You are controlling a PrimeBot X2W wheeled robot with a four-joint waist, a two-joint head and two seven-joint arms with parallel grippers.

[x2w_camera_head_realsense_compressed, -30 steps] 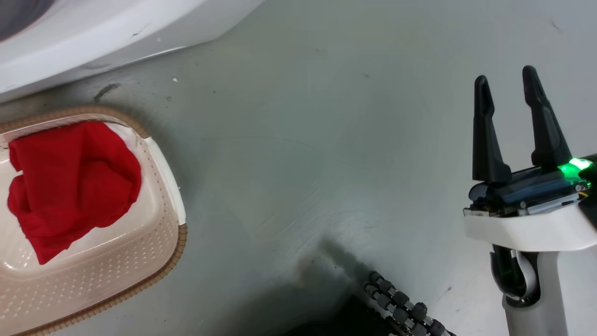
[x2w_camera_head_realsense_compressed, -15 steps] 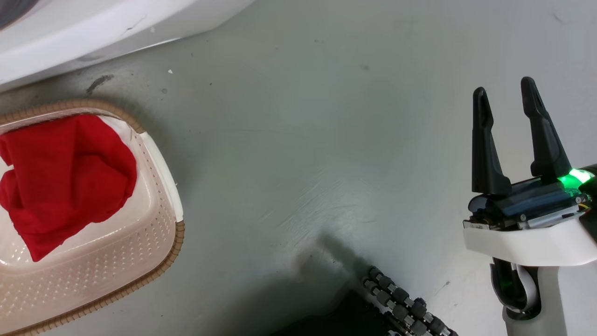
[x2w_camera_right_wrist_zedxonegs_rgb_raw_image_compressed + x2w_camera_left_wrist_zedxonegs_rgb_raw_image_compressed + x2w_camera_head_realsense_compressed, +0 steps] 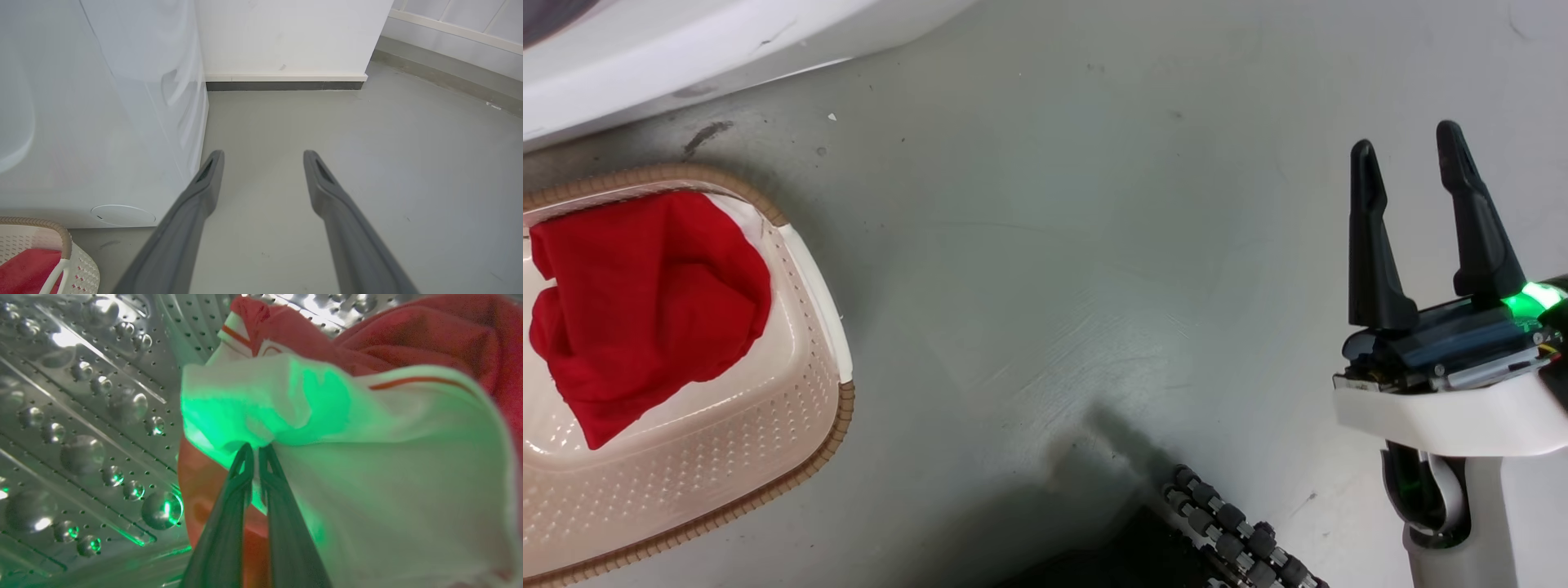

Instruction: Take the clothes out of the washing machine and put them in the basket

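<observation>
Green glow tints white cloth [image 3: 388,477], drum [image 3: 81,416] glints — floor [image 3: 1054,245] evenly lit, sharp.

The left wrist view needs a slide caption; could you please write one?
Left tool shut on white cloth inside the steel drum.

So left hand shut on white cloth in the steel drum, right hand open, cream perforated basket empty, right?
No. The cream perforated plastic basket holds a bright red fabric garment, per the head view. The rest stands: left hand shut on the white cloth in the perforated steel drum, right hand open.
</observation>
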